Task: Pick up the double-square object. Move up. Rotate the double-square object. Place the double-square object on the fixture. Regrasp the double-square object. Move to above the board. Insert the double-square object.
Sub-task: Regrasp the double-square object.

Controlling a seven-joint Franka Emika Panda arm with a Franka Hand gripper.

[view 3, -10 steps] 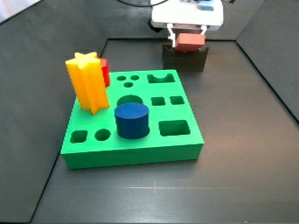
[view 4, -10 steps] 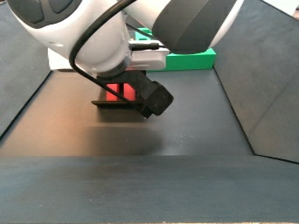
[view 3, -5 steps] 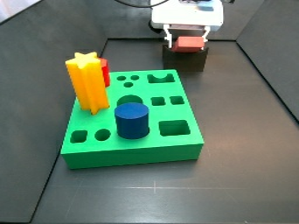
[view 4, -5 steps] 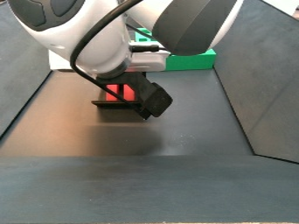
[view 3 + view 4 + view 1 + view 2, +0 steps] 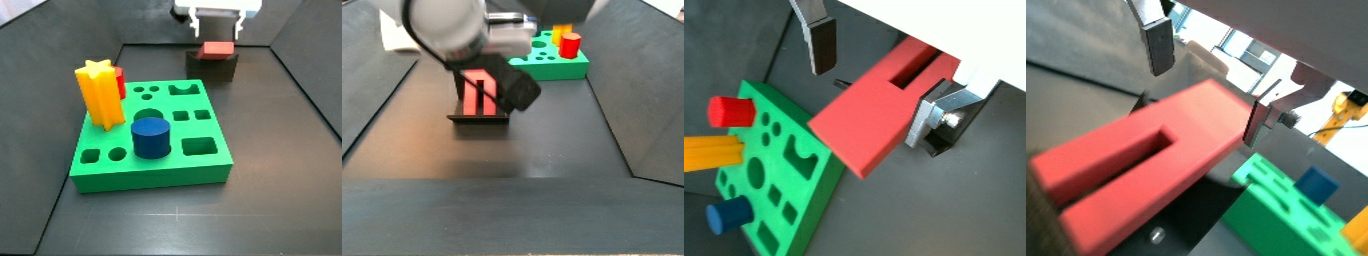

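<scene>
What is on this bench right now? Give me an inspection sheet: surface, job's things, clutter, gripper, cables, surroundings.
Surface: dark floor, bare apart from the items below.
Job's things: the double-square object lies on the fixture, slotted end showing in a wrist view. The board sits apart from both.
Clutter: the yellow star, blue cylinder and red peg stand in the board.
Gripper: the gripper hangs above the double-square object with its jaws open, and touches nothing.
Cables: a black cable runs along the robot arm.
Surroundings: dark walls rise around the floor.
</scene>
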